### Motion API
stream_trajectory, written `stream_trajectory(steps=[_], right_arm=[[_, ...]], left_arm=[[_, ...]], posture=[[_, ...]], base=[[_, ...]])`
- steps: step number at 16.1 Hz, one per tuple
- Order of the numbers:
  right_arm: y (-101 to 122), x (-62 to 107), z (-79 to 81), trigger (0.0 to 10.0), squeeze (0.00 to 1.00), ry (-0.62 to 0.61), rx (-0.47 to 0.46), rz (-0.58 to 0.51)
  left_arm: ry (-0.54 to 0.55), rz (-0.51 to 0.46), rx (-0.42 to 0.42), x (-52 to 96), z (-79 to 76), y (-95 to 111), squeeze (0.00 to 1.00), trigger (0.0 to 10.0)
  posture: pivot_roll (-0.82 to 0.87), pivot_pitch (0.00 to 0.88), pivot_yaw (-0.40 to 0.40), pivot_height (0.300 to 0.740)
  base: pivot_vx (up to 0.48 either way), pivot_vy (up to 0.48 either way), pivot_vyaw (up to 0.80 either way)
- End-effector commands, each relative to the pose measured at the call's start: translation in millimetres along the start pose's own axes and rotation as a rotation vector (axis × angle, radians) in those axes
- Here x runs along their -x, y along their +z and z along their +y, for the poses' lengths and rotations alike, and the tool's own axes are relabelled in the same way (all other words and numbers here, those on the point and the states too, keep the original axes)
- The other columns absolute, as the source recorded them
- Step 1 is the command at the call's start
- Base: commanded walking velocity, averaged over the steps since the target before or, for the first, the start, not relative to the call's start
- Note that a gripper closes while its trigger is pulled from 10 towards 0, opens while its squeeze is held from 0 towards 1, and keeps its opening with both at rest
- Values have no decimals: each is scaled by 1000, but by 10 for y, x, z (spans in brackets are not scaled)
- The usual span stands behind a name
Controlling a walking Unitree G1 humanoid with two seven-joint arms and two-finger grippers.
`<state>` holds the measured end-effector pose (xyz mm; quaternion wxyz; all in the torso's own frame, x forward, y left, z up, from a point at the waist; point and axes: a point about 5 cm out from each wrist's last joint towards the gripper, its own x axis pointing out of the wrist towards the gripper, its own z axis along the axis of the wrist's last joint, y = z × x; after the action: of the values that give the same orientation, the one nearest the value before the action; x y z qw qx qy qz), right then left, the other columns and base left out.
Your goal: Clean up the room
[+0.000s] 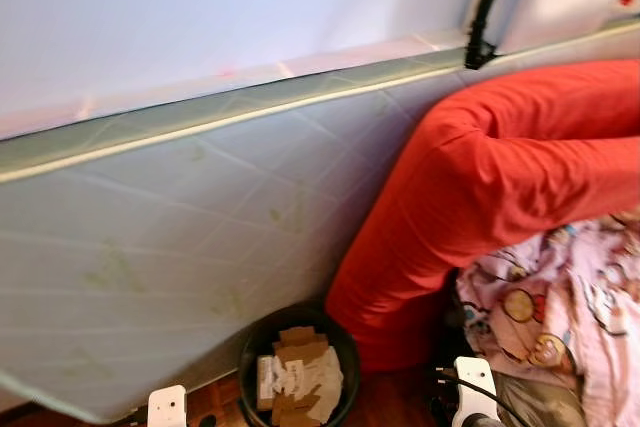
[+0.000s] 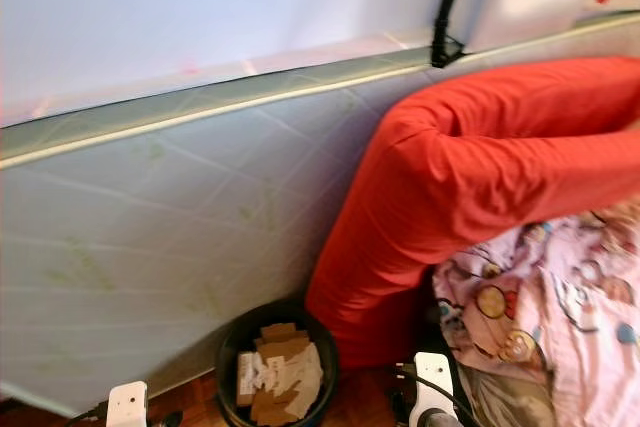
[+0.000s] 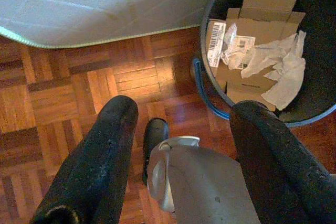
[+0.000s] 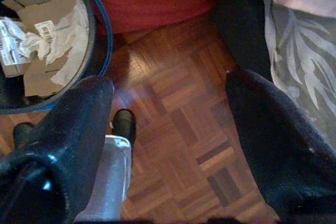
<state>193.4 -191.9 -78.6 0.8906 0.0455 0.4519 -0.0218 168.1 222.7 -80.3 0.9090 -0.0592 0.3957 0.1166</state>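
Note:
A black waste bin (image 1: 252, 339) stands on the floor at the foot of a leaning mattress, with cardboard pieces (image 1: 300, 345) and crumpled paper (image 1: 318, 375) inside. In the left wrist view the bin (image 3: 321, 9) lies just beyond my left gripper (image 3: 186, 113), which hangs open above the parquet with nothing in it. My right gripper (image 4: 168, 85) also hangs open and holds nothing, between the bin's rim (image 4: 103, 31) and a heap of fabric. A red cushion (image 1: 490, 172) leans over to the right of the bin, with a pink patterned blanket (image 1: 575, 297) below it.
A pale grey mattress (image 1: 180, 227) leans against the white wall on the left and centre. A black cable (image 1: 488, 7) hangs down the wall at the upper right. Grey leaf-print fabric (image 4: 302, 72) lies by the right gripper. Parquet floor (image 3: 68, 103) stretches beneath both arms.

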Motion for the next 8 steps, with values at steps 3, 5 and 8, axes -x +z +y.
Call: stream_trajectory(steps=[3,5,8], right_arm=[[-61,8,-17,10000,0,-9,15,33],[-16,-15,87,10000,0,3,19,27],[-16,-30,218,10000,0,23,20,29]], left_arm=[[3,30,0,15,6,-68,0,10000],[3,30,-4,11,-1,-61,0,10000],[9,30,-15,12,33,-52,0,10000]], posture=[[208,97,-106,740],[223,93,-95,740],[228,81,-76,740]], base=[[0,0,-663],[0,0,-666],[0,0,-665]])
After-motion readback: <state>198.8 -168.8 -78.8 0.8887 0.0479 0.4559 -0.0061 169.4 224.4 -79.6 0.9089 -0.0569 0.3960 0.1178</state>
